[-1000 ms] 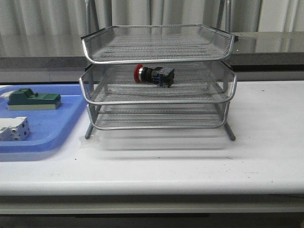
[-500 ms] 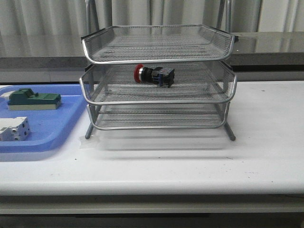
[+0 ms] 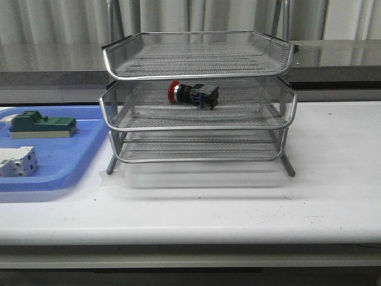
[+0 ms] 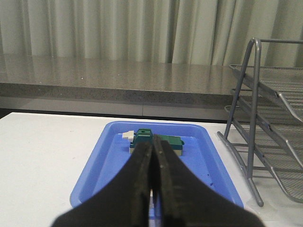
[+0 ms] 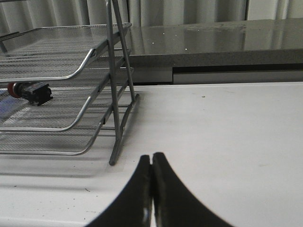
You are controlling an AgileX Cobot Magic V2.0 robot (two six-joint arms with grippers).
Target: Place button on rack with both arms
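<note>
The button [image 3: 191, 93], with red cap and black body, lies on its side in the middle tray of the silver wire-mesh rack [image 3: 196, 126]. It also shows in the right wrist view [image 5: 29, 91], inside the rack [image 5: 71, 75]. Neither arm shows in the front view. My left gripper [image 4: 153, 145] is shut and empty, pulled back above the blue tray [image 4: 113, 156], with the rack [image 4: 265, 137] off to its side. My right gripper [image 5: 152, 158] is shut and empty above the bare white table, beside the rack's leg.
The flat blue plastic tray [image 3: 65, 161] lies left of the rack and holds a green block [image 3: 41, 125] and a white block [image 3: 16, 162]. The green block shows beyond the left gripper [image 4: 161, 142]. A grey ledge and curtains run behind the table.
</note>
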